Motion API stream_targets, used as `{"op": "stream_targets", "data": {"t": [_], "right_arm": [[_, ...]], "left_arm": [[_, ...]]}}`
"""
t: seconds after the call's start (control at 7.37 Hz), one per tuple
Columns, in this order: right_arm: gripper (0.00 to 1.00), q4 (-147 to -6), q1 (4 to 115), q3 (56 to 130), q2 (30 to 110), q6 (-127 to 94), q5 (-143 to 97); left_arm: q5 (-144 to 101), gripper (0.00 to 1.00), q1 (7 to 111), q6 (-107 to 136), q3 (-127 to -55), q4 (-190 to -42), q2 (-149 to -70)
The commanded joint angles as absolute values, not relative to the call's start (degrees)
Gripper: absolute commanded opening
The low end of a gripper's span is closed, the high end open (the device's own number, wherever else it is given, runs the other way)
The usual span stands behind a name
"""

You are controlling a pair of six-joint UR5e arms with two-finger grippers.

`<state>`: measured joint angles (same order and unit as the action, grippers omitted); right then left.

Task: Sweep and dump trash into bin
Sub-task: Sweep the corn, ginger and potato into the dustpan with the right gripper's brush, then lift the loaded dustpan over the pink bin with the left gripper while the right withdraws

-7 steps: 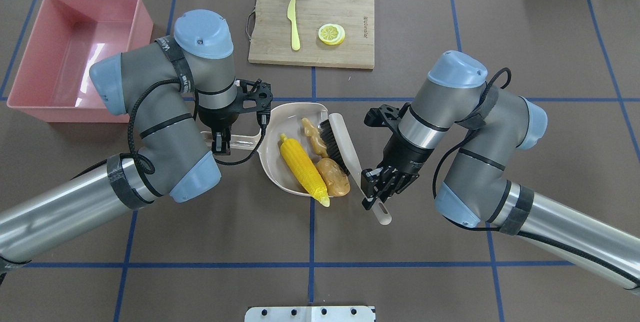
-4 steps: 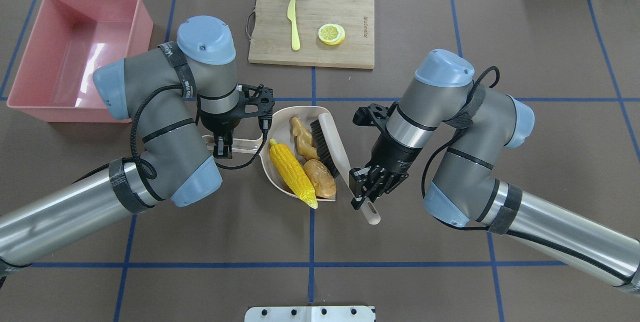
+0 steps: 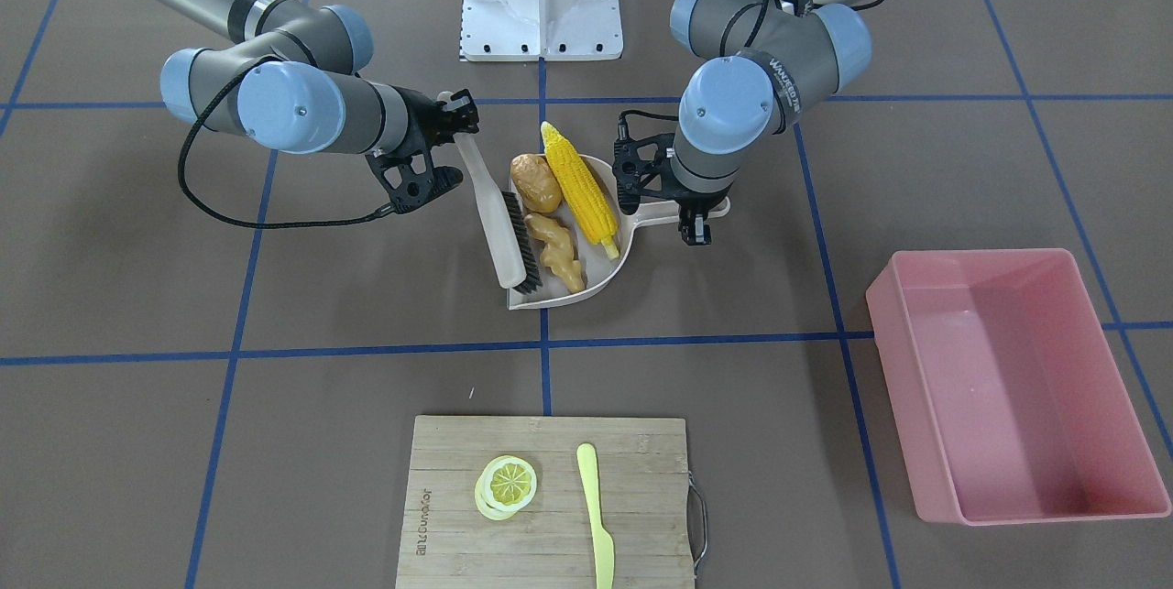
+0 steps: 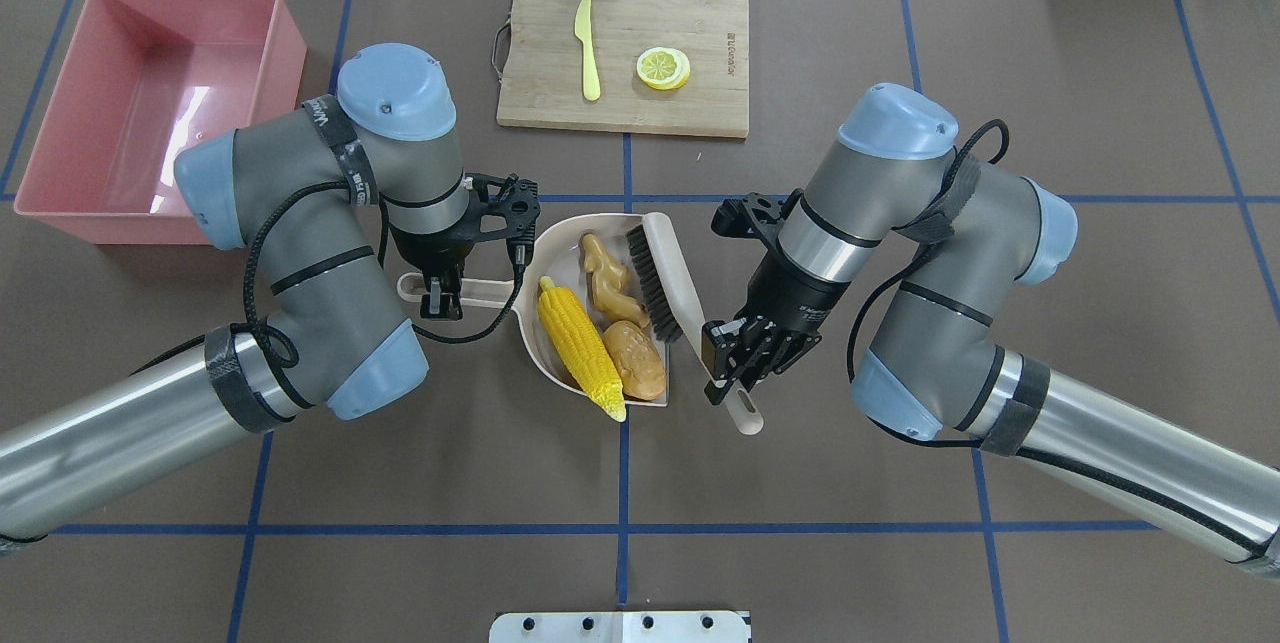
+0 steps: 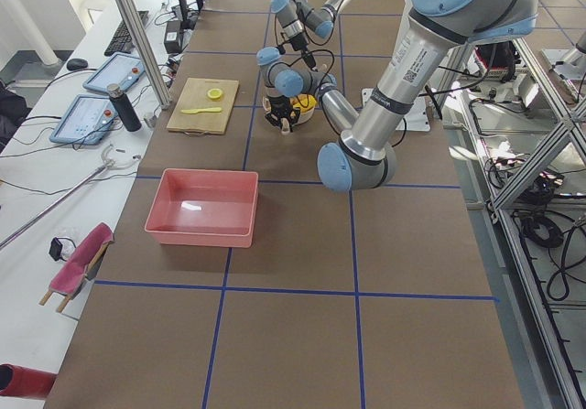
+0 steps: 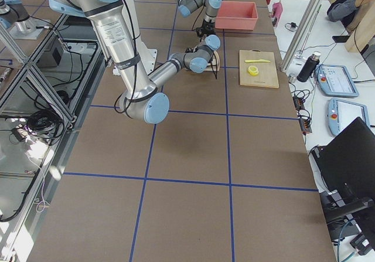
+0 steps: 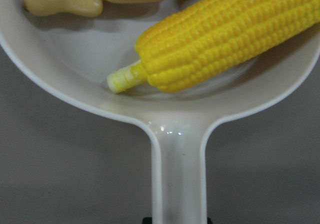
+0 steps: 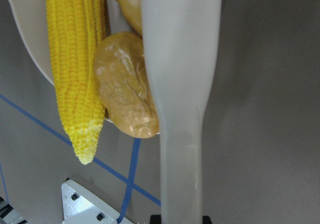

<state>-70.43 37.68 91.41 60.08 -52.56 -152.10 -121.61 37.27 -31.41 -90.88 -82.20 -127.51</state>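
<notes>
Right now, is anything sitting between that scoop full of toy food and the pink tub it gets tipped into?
No loose object lies on the table between the dustpan and the pink bin. Only the robot's own left arm hangs over that stretch, its left hand gripping the dustpan's handle.

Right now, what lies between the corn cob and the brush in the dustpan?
The ginger root and the potato lie between corn cob and brush, inside the dustpan; the overhead view shows it.

The bin (image 4: 130,223) and dustpan (image 7: 179,169) are smooth glossy plastic, the corn cob (image 7: 225,38) bumpy, the cutting board (image 4: 690,13) matt wood.
</notes>
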Motion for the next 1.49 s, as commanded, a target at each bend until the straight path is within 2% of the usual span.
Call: {"op": "stream_targets", "data": {"t": [0.0, 0.41, 0.81, 0.95, 1.36], "right_arm": [[0.00, -70.5, 39.7, 92.7, 60.5, -53.8, -153.5], [0.00, -71.2, 47.0, 93.8, 62.0, -54.1, -158.2], [0.00, -71.5, 56.9, 94.8, 65.8, -56.4, -159.1], [0.00, -71.5, 59.7, 94.8, 67.2, -56.4, -158.9], [0.00, -71.7, 66.3, 95.1, 72.9, -55.3, -157.5]], "left_arm": [[-121.7, 0.00, 37.3, -30.9, -90.9, -85.2, -126.4], [-122.6, 0.00, 37.4, -26.7, -92.3, -88.1, -125.7], [-123.6, 0.00, 37.5, -16.3, -93.7, -98.6, -123.2], [-123.6, 0.00, 37.5, -14.3, -95.9, -99.9, -121.8], [-122.8, 0.00, 40.6, -4.0, -109.0, -100.2, -112.4]]}}
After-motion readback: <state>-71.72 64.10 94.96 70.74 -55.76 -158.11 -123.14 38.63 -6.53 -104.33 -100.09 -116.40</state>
